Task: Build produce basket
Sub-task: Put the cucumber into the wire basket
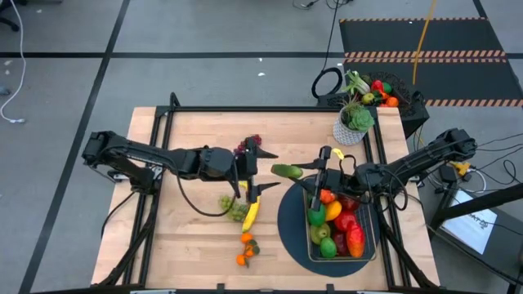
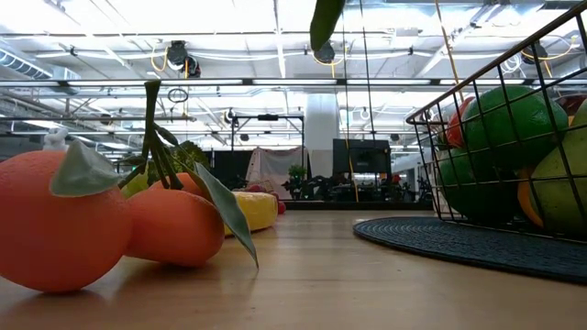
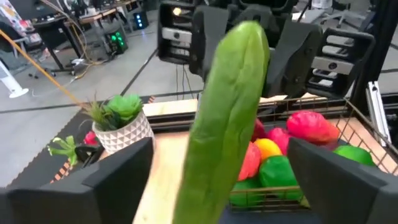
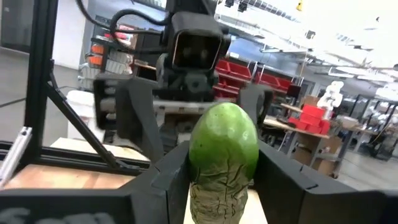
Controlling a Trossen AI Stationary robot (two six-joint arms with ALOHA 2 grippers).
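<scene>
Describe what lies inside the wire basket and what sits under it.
The basket holds red, green, yellow and orange produce, piled so the lower pieces are hidden. Under it lies a dark round mat. The right gripper holds a cucumber beside it.

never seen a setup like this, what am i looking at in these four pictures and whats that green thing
Two dark robot arms work at a wooden table. One picture looks down from above, one sits at table height, and two come from cameras on the arms' wrists. The green thing is a plastic cucumber, held in the air by the right pincer, shut on its end. The left pincer is open, just short of the cucumber's other end. A wire basket on a dark round mat already holds fruit. Oranges, a banana and grapes lie on the table.
</scene>
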